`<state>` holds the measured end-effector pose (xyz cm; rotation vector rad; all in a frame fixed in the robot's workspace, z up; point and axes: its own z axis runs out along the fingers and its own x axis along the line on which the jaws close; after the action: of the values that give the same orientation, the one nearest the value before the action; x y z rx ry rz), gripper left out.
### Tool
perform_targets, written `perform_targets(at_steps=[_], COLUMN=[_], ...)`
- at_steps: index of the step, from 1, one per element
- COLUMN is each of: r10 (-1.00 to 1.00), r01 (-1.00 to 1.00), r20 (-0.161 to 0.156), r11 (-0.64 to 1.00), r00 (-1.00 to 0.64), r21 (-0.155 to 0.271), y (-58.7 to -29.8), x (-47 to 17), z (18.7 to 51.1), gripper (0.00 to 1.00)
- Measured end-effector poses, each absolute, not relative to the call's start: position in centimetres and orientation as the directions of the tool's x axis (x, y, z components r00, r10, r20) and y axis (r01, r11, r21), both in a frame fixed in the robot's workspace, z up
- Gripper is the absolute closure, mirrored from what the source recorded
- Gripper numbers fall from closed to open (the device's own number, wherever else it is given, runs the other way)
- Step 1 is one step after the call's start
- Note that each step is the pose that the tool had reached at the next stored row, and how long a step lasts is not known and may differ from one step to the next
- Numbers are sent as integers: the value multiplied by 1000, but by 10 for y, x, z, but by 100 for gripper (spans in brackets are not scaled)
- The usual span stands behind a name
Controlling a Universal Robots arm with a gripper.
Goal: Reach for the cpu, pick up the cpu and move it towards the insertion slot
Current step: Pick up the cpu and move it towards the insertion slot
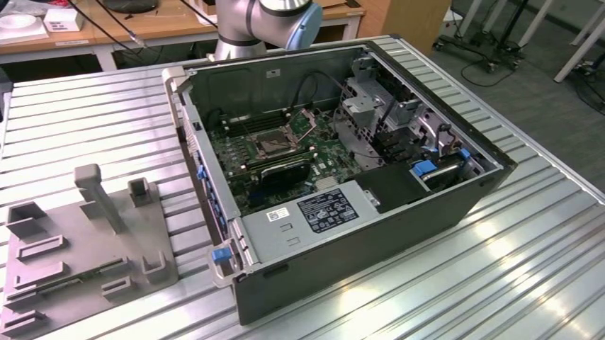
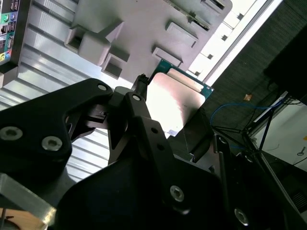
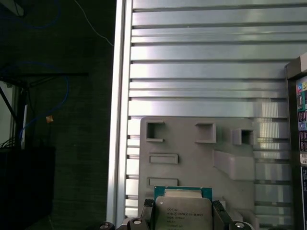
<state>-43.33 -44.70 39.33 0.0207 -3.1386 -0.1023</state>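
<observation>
Silvery cpu [image 3: 182, 218] | clamped in end effector [image 3: 182, 214] | clear of grey tray [image 3: 192, 165]

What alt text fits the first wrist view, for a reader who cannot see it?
The gripper is shut on the cpu, a silvery square chip with a green border, held over the grey plastic tray. The tray lies on the ribbed metal table, near its edge, with dark floor beyond.

High exterior view; both wrist views share tray [image 3: 192, 165] [image 2: 139, 19].
</observation>
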Motion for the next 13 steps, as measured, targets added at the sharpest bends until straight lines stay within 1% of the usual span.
perform_targets(at_steps=[13], r10=[-13], r01=[-13], r20=[1], r11=[998], r00=[-1000], r21=[65], y=[-447], x=[-427], z=[393], gripper=[45])
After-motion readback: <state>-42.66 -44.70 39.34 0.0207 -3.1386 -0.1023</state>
